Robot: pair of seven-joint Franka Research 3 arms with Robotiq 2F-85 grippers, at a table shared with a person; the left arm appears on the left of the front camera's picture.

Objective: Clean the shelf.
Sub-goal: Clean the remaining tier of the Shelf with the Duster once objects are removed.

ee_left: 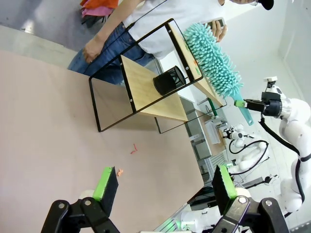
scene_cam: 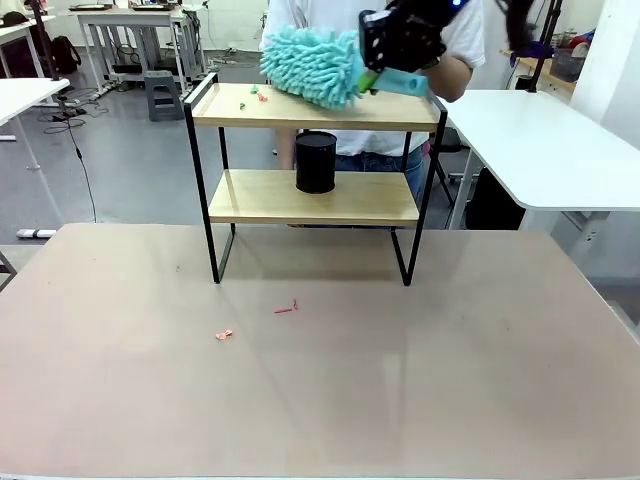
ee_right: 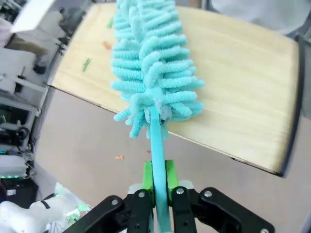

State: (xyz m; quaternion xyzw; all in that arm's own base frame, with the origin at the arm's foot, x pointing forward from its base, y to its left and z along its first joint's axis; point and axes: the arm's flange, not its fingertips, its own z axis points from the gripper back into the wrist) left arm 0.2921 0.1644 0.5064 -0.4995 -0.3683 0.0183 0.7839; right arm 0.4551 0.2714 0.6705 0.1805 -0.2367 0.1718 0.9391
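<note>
The shelf (scene_cam: 310, 110) is a two-tier rack of light wooden boards in a black frame, standing at the far middle of the table. My right gripper (scene_cam: 378, 80) is shut on the handle of a turquoise fluffy duster (scene_cam: 312, 66), whose head hovers over the top board (ee_right: 233, 73). In the right wrist view the duster (ee_right: 150, 63) reaches up from my right gripper (ee_right: 159, 182). Small red and green scraps (scene_cam: 255, 92) lie on the top board's left part. My left gripper (ee_left: 163, 187) is open above the table, well away from the shelf (ee_left: 146, 90).
A black cylinder (scene_cam: 315, 162) stands on the lower board. Two red scraps (scene_cam: 285, 309) lie on the brown table (scene_cam: 400, 380) in front of the shelf. A person (scene_cam: 465, 40) stands close behind the shelf. A white table (scene_cam: 540, 140) stands at the right.
</note>
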